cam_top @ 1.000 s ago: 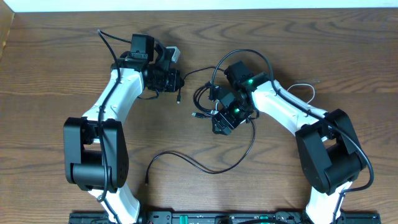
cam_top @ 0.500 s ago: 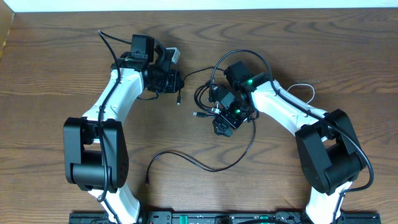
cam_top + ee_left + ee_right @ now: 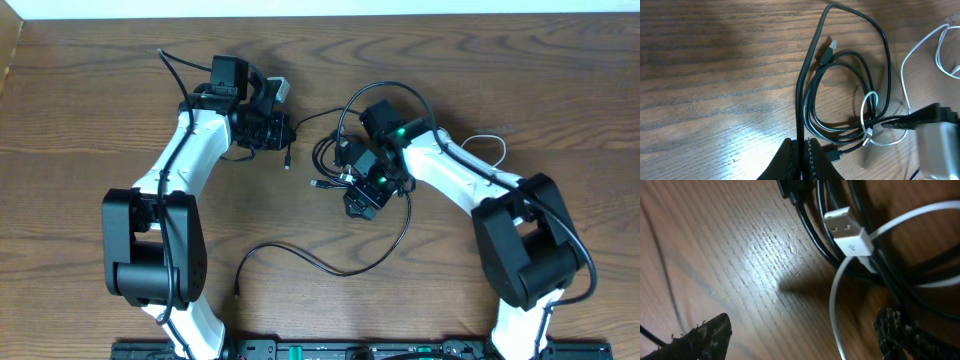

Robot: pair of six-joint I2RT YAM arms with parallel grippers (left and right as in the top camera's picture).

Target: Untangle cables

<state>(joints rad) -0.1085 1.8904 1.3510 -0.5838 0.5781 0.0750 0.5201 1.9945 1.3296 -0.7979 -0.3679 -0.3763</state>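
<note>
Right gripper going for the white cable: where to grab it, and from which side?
Probably the plug of the white cable: it is stiff, flat and lies on top of the black cable, exposed. Come down from above with the open right gripper, jaws across the plug's narrow sides.

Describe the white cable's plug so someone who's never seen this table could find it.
On the wooden table, look near the middle, where the black cable lies coiled before the right gripper. The white plug rests on those loops: a flat rectangular USB end, white against the black cords.
</note>
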